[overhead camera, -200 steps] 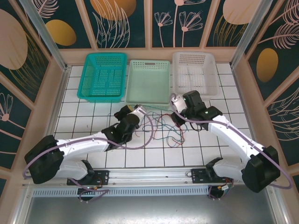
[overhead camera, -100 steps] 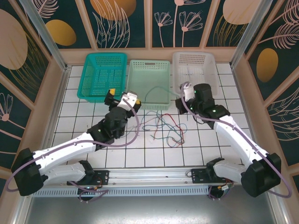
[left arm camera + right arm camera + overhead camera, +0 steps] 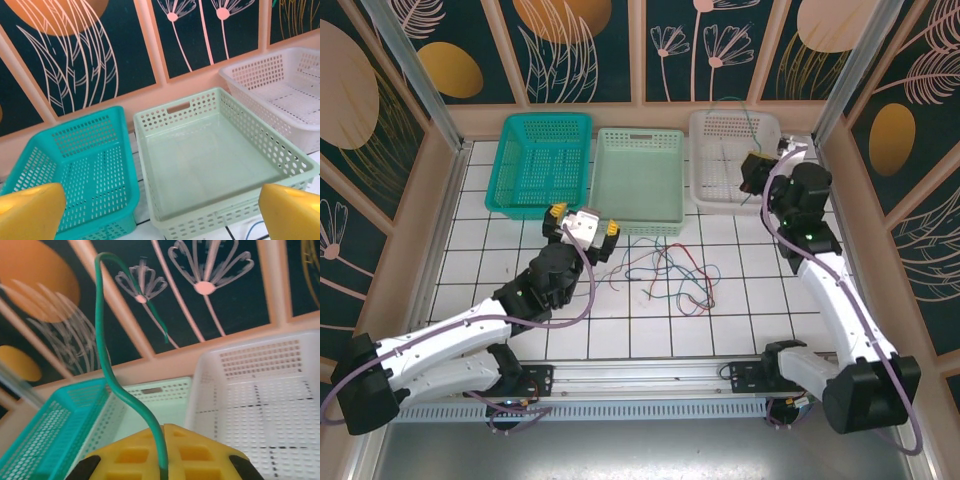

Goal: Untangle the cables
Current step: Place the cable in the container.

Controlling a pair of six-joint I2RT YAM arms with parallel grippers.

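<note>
The right gripper point(image 3: 162, 445) is closed on a green cable point(image 3: 98, 315), which arches upward from the pads over the white basket point(image 3: 720, 203) at upper right of the overhead view. The left gripper point(image 3: 160, 210) stands wide open and empty, facing the pale green basket point(image 3: 210, 160). The remaining cables point(image 3: 672, 272) lie loosely tangled at centre of the tiled table point(image 3: 500, 250). They are judged light, thin and springy. A free end is best pinched firmly.

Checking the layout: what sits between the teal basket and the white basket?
The pale green basket, shown in the top external and left wrist views.
</note>
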